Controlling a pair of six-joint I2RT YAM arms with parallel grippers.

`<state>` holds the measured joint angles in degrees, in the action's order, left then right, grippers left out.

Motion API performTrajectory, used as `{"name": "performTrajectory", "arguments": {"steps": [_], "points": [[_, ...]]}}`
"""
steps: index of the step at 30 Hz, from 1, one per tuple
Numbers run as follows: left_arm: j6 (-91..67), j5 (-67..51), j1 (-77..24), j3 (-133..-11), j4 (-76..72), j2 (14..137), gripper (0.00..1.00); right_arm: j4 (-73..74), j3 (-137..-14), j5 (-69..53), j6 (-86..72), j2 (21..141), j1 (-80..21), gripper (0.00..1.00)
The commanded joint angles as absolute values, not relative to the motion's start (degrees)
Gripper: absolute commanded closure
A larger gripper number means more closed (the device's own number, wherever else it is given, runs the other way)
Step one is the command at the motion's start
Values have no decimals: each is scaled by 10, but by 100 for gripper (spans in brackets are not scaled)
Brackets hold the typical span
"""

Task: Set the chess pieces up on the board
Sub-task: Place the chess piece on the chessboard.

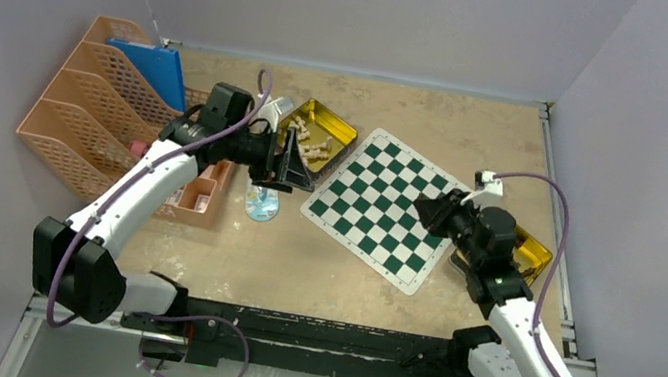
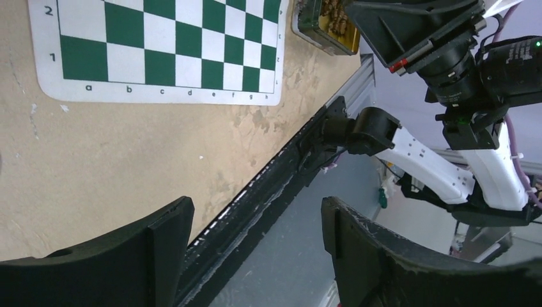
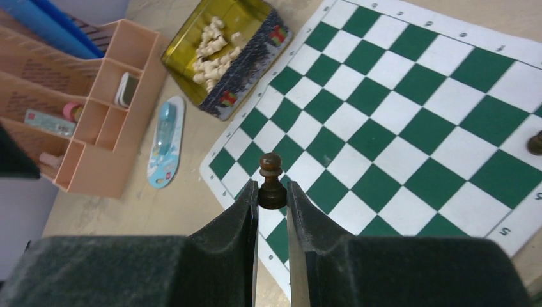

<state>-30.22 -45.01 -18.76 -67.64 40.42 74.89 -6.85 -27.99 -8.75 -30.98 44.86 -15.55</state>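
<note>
My left arm [image 1: 143, 184] stretches out to just off the left edge of the board [image 1: 378, 206]. The left gripper [image 1: 285, 166] points toward the board, jaws wide apart, nothing between them. My right arm [image 1: 515, 329] bends in over the board's right side. The right gripper [image 3: 273, 192] is pinched on a dark brown pawn [image 3: 271, 185], held upright above the board.

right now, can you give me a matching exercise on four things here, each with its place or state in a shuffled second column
1 dark pawn
2 pale pieces
3 left gripper
4 board

a open, nothing between its fingers
b heaped in the gold tin
c flat on the table, green and white checks
d pinched by the right gripper

Pairs: 1-d, 2-b, 3-a, 4-c
</note>
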Motion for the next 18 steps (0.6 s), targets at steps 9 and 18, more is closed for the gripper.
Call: {"name": "performTrajectory", "arguments": {"steps": [9, 18], "points": [[-299, -539, -201, -645, 255, 783, 33, -146, -237, -81, -281, 335, -197, 85], [-279, -491, -224, -747, 258, 864, 35, -255, -229, -107, -283, 445, -199, 84]]}}
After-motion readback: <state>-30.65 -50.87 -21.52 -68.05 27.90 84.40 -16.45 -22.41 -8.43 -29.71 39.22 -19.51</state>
